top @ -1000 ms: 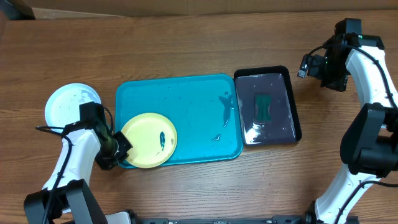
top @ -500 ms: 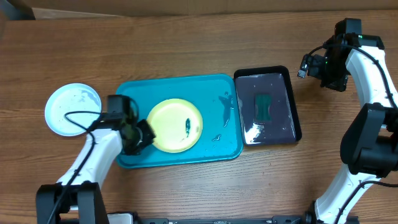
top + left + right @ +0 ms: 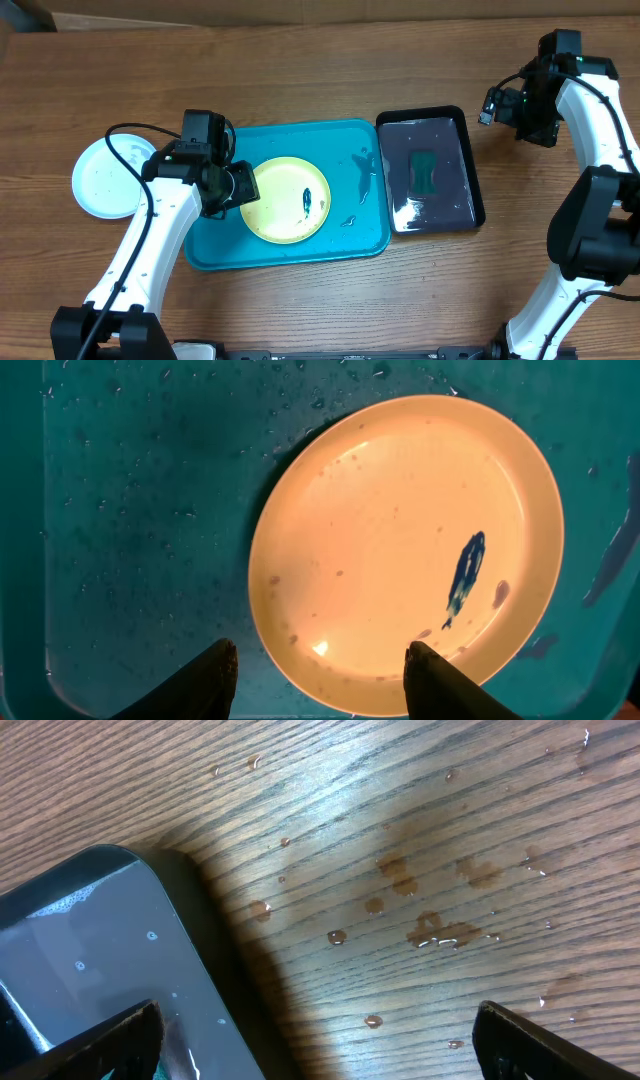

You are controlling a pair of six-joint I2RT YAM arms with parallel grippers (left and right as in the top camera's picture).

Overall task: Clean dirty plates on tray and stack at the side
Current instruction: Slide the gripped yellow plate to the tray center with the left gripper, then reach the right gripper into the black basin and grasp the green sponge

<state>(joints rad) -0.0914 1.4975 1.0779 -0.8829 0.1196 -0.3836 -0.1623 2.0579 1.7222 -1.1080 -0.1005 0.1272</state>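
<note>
Left gripper (image 3: 318, 652) was open, holding nothing, yellow plate (image 3: 400, 530) just ahead on tray (image 3: 130, 510), right gripper (image 3: 318, 1012) wide open above table (image 3: 420, 810).

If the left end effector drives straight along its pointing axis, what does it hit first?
Likely the round yellow plastic plate, smeared dark blue, lying on the turquoise plastic tray; depth unclear.

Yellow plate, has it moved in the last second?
Yes. The yellow plate has slid right, from the lower-left corner of the turquoise tray toward its middle, nearer the black tray.
</note>
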